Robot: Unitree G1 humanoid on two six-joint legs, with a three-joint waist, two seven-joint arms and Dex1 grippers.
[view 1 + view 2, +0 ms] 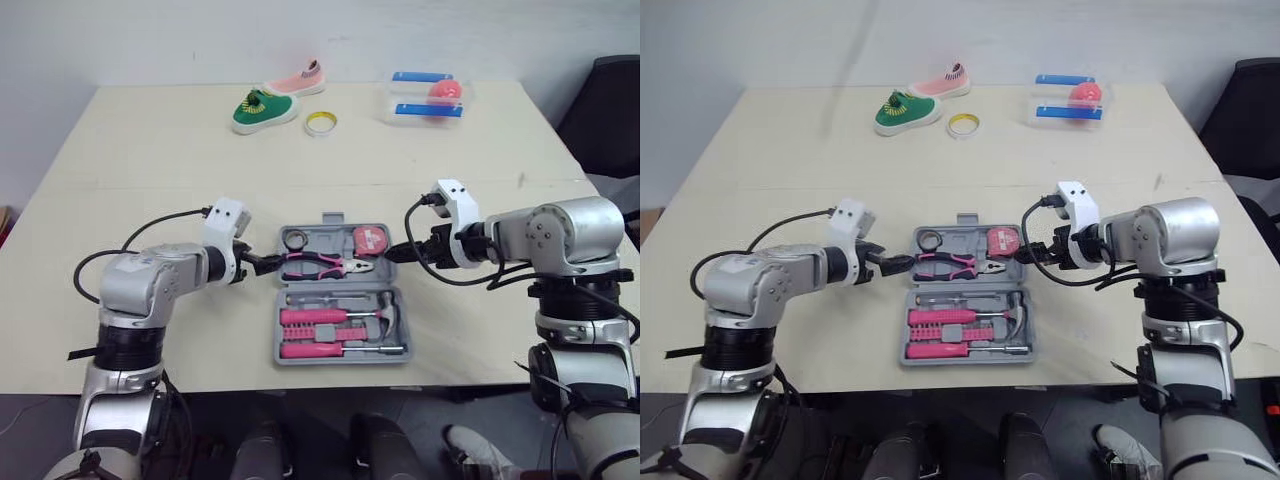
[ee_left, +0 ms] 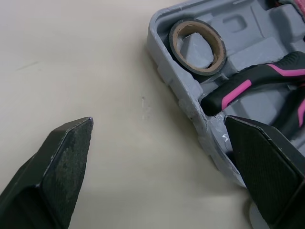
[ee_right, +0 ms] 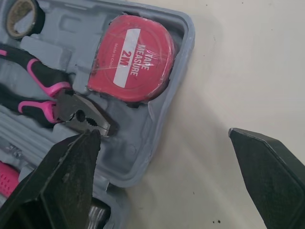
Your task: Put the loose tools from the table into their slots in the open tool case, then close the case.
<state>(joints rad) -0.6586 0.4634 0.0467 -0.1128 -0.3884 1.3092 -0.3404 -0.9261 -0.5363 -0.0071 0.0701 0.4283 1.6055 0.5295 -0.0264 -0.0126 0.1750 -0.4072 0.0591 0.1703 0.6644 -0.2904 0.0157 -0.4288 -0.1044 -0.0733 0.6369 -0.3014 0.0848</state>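
A grey moulded-plastic tool case [image 1: 340, 359] lies open and flat near the front edge of the pale, matt wooden table [image 1: 150, 170], between the two arms. Its shell is pressed into shaped recesses.

The far half holds three things:
- one roll of black tape on a brown cardboard core [image 1: 294, 238], at the robot's left
- one pair of steel-nosed pliers with black-and-pink rubber handles [image 1: 325, 265], in the middle
- one round, glossy red tape measure with a white label [image 3: 131, 59], at the right

The near half holds one pink-handled driver [image 1: 315, 317], a slim screwdriver, a pink strip of bits and a small pink-handled hammer with a steel head [image 1: 387, 315].

The left gripper [image 1: 266, 263] is at the case's left wall. Its two black, textured fingers are spread wide and hold nothing: one is over bare table, the other over the rim by the pliers' handles. The right gripper [image 3: 164, 132] is at the far half's right edge, likewise spread and empty, with one finger above the pliers' nose and the other over the table.

Well apart, at the table's far side, are:
- one green knitted shoe [image 1: 264, 110]
- one pink knitted shoe [image 1: 297, 80]
- one yellow tape ring [image 1: 321, 123]
- one clear plastic box with two blue strips [image 1: 424, 110], with a pink ball inside
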